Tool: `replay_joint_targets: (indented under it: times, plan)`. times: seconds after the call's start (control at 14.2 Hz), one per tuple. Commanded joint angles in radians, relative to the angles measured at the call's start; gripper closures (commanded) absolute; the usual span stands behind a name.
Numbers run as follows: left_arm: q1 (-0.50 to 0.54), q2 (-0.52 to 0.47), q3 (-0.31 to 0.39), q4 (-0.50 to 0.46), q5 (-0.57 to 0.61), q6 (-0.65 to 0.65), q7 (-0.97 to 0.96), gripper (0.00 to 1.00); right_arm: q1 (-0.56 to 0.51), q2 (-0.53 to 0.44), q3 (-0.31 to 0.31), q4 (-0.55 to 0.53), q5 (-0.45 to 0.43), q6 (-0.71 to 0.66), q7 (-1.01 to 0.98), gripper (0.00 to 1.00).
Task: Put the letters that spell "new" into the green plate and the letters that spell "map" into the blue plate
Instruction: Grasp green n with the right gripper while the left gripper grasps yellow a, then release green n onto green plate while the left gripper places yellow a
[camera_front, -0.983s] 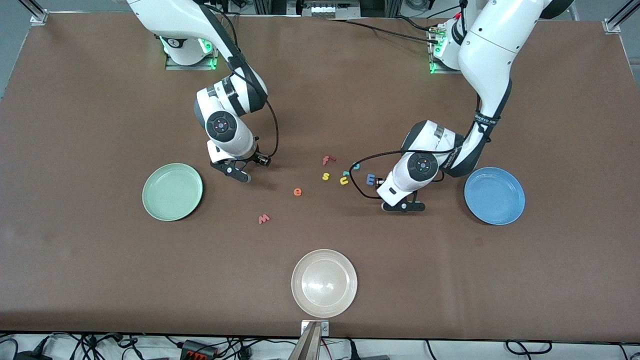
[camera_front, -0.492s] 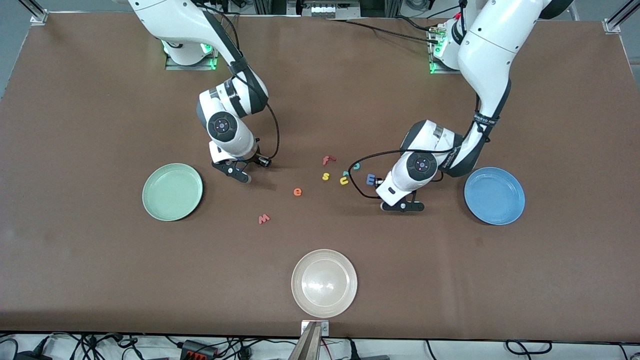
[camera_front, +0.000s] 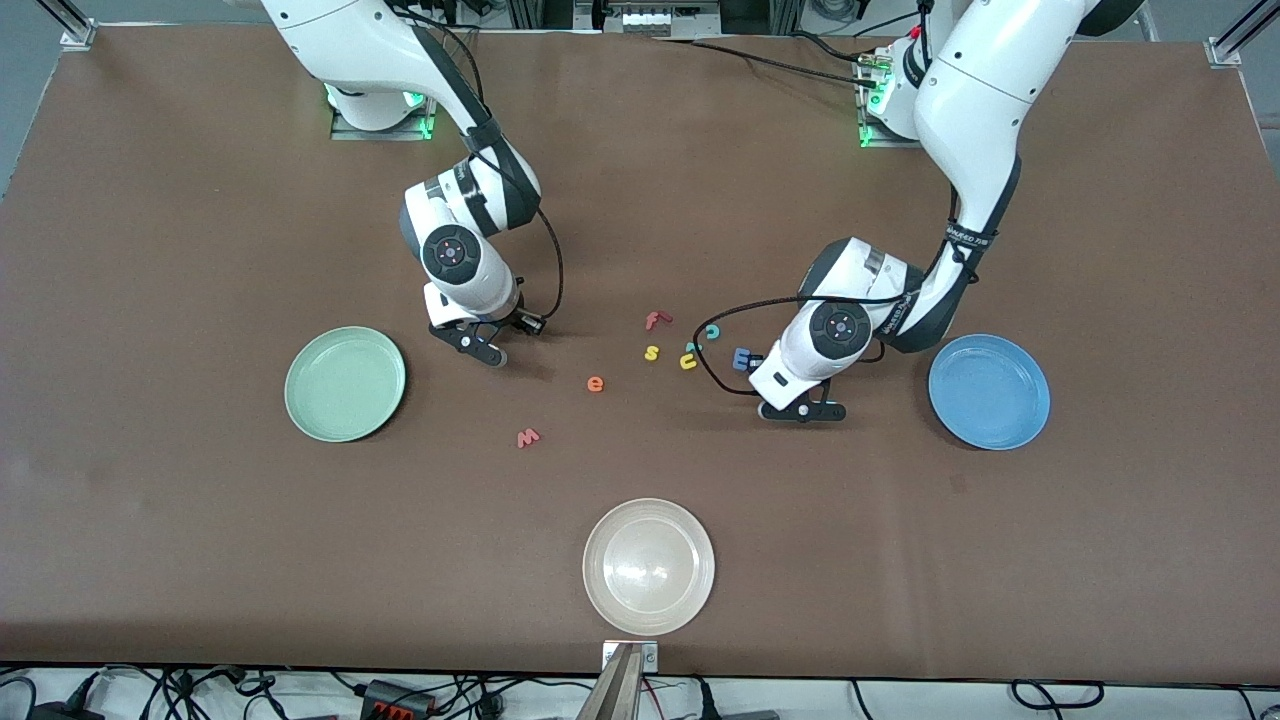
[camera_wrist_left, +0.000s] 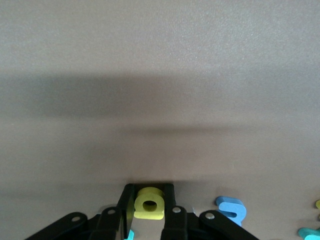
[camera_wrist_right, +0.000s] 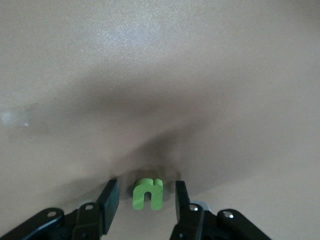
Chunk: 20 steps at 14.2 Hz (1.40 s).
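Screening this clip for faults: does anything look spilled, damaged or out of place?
Nothing stands out. All three plates, green, blue and cream, sit flat and empty. The loose letters lie on the table between the arms. The left gripper is shut on the yellow a; the right gripper straddles the green n.

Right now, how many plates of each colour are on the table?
green plate: 1
blue plate: 1
cream plate: 1
Total: 3 plates
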Motion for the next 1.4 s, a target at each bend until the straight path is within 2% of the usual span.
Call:
replay_joint_targets:
  times: [0.0, 0.14, 0.35, 0.56, 0.77, 0.98, 1.19, 1.26, 1.33]
  plan:
    - [0.019, -0.087, 0.008, -0.002, 0.01, -0.115, 0.022, 0.81, 0.012, -0.007, -0.004, -0.009, 0.014, 0.006, 0.009, 0.55]
    - [0.068, -0.147, 0.015, 0.011, 0.012, -0.208, 0.065, 0.81, 0.015, -0.007, -0.004, -0.009, 0.014, 0.006, 0.008, 0.59]
    - [0.171, -0.154, 0.017, 0.039, 0.016, -0.275, 0.191, 0.81, 0.018, -0.005, -0.004, -0.009, 0.014, 0.003, 0.001, 0.71]
    - [0.209, -0.143, 0.017, 0.042, 0.099, -0.305, 0.21, 0.81, 0.015, -0.021, -0.005, -0.009, 0.014, -0.004, -0.015, 0.81]
    - [0.264, -0.109, 0.017, 0.041, 0.174, -0.301, 0.22, 0.81, -0.018, -0.114, -0.021, 0.005, 0.014, -0.111, -0.116, 0.84]
    - [0.333, -0.094, 0.015, 0.041, 0.191, -0.289, 0.286, 0.8, -0.173, -0.191, -0.021, 0.019, 0.008, -0.252, -0.347, 0.84]
    - [0.402, -0.068, 0.017, 0.033, 0.217, -0.238, 0.387, 0.78, -0.355, -0.176, -0.028, 0.034, -0.023, -0.274, -0.639, 0.84]
    - [0.416, -0.065, 0.015, 0.033, 0.217, -0.236, 0.407, 0.61, -0.4, -0.153, -0.027, 0.051, -0.053, -0.276, -0.705, 0.84]
    - [0.416, -0.062, 0.015, 0.031, 0.216, -0.238, 0.407, 0.3, -0.434, -0.13, -0.027, 0.062, -0.075, -0.274, -0.739, 0.84]
